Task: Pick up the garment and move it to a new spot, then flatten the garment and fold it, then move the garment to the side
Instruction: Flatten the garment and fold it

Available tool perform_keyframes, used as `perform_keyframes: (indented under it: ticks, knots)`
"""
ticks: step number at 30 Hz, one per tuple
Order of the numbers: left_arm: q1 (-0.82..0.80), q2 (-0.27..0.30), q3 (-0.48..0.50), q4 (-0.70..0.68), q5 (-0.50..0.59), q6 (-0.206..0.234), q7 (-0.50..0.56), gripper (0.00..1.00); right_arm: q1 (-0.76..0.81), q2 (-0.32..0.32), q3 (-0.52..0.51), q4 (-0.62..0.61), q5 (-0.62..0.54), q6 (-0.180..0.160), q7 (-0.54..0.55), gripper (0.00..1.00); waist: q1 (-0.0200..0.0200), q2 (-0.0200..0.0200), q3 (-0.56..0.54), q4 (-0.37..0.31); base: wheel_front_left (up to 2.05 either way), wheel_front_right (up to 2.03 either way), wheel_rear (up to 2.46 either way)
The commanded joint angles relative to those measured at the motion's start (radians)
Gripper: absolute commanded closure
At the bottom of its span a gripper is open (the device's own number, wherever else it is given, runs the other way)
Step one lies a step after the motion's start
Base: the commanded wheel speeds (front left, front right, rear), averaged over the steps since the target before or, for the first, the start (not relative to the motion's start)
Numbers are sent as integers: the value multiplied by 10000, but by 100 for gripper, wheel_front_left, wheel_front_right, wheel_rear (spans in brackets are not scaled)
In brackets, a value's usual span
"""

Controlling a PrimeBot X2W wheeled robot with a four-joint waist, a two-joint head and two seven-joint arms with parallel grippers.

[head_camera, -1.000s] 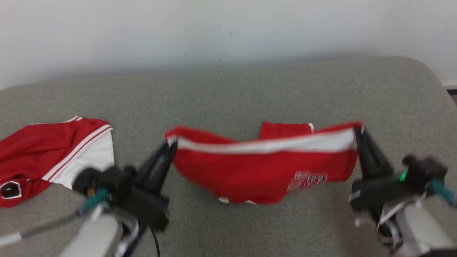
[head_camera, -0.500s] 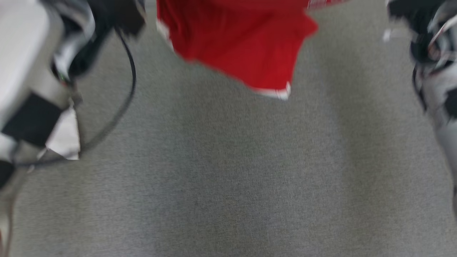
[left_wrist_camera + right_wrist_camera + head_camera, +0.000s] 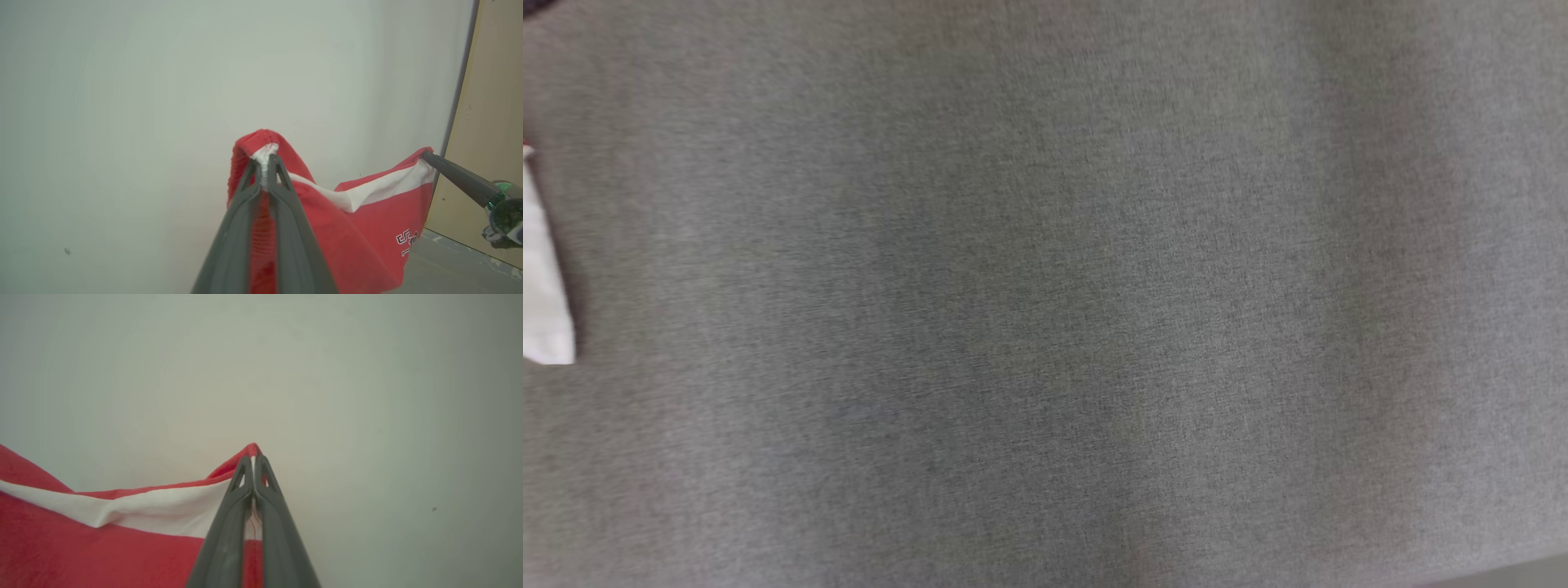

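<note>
The head camera has dipped onto the grey cushion (image 3: 1045, 327) (white cloth (image 3: 543, 278) at its edge); left gripper (image 3: 267, 163) and right gripper (image 3: 253, 459) still pinch the red garment (image 3: 359, 228) stretched aloft.

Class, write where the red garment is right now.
In both wrist views, the red garment hangs before the pale wall, stretched between the left gripper and the right gripper, each shut on a top corner.
</note>
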Motion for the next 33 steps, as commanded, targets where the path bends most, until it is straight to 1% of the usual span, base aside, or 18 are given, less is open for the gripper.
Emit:
perform_keyframes:
  ticks: [1, 6, 10, 13, 14, 16, 18, 19, 21, 22, 24, 25, 26, 27, 29, 33]
  knots:
    - [-369, 39, -83, 165, -223, 20, -158, 100, -364, -1, 153, 146, 92, 12, -84, 100, -3, -4, 471, -322, 0, 0, 0]
    - [-646, 5, -507, 381, -568, 20, -397, 100, -783, -47, 484, 479, 265, 12, -236, 100, -3, -4, 649, -329, 0, 0, 0]
    - [-349, 76, -940, 350, -1022, 20, -728, 100, -710, -147, 820, 621, 504, 12, -393, 100, -3, -4, 644, -240, 0, 0, 0]
    - [174, 290, -1344, 9, -1438, 20, -991, 100, -165, -205, 1093, 476, 820, 12, -496, 100, -3, -4, 488, -258, 0, 0, 0]
    - [416, 440, -1522, -171, -1439, 20, -1108, 100, 40, -235, 1151, 379, 971, 12, -523, 100, -3, -4, 417, -293, 0, 0, 0]
    - [1074, 697, -1681, -555, -1843, 20, -1377, 100, 529, -378, 1279, 114, 1186, 12, -563, 100, -3, -4, 238, -309, 0, 0, 0]
    - [1881, 921, -1747, -1022, -2235, 20, -1686, 100, 1236, -587, 1461, -249, 1370, 12, -573, 100, -3, -4, -4, -251, 0, 0, 0]
    - [2246, 1093, -1887, -1252, -2232, 20, -1796, 100, 1564, -691, 1444, -522, 1481, 12, -576, 100, -3, -4, -129, -240, 0, 0, 0]
    - [3207, 1259, -1948, -1787, -2579, 20, -2003, 100, 2431, -975, 1345, -1104, 1621, 12, -581, 100, -3, -4, -442, -149, 0, 0, 0]
    - [3642, 1442, -2099, -2037, -2442, 20, -2068, 100, 2939, -1069, 1256, -1404, 1692, 12, -581, 100, -3, -4, -599, -136, 0, 0, 0]
    - [4711, 1462, -1901, -2510, -2848, 17, -2179, 100, 4041, -1328, 1091, -1945, 1765, 12, -570, 100, -3, -4, -956, -17, 0, 0, 0]
    - [5166, 1585, -2013, -2737, -2618, 18, -2200, 100, 4544, -1385, 907, -2261, 1864, 12, -571, 100, -3, -4, -1131, 0, 0, 0, 0]
    - [5637, 1621, -1834, -2915, -2738, 20, -2231, 100, 5084, -1463, 793, -2495, 1881, 12, -570, 100, -3, -4, -1265, 20, 0, 0, 0]
    - [6132, 1561, -1676, -3168, -2785, 18, -2238, 100, 5613, -1505, 636, -2762, 1913, 12, -570, 100, -3, -4, -1399, 60, 0, 0, 0]
    - [7102, 1484, -1099, -3617, -2456, 97, -2245, 100, 6716, -1578, 399, -3243, 1922, 12, -568, 100, -3, -4, -1608, 109, 0, 0, 0]
    - [9383, 1169, -235, -4421, -1598, 255, -2230, 100, 8614, -1423, -242, -4067, 1894, 12, -570, 100, -3, -4, -2065, 160, 0, 0, 0]
